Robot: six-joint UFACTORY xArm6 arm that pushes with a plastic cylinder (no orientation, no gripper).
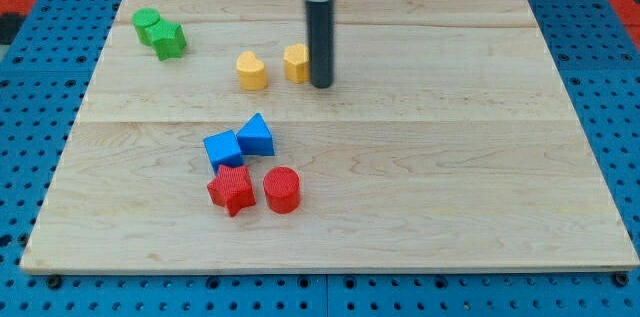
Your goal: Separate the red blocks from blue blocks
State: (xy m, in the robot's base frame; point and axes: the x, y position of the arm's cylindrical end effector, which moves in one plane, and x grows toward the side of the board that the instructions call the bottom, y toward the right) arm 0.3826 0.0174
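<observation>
A red star block point(231, 189) and a red cylinder point(282, 189) sit side by side near the board's lower middle. Just above them are a blue cube point(222, 148) and a blue triangular block point(256, 135); the blue cube touches the red star. My tip point(321, 84) rests on the board well above these blocks, right beside a yellow block point(295, 62) on its left.
A second yellow block point(251, 70) lies left of the first. Two green blocks point(147, 24) point(168, 40) sit together at the board's upper left. The wooden board point(480, 157) lies on a blue pegboard surface.
</observation>
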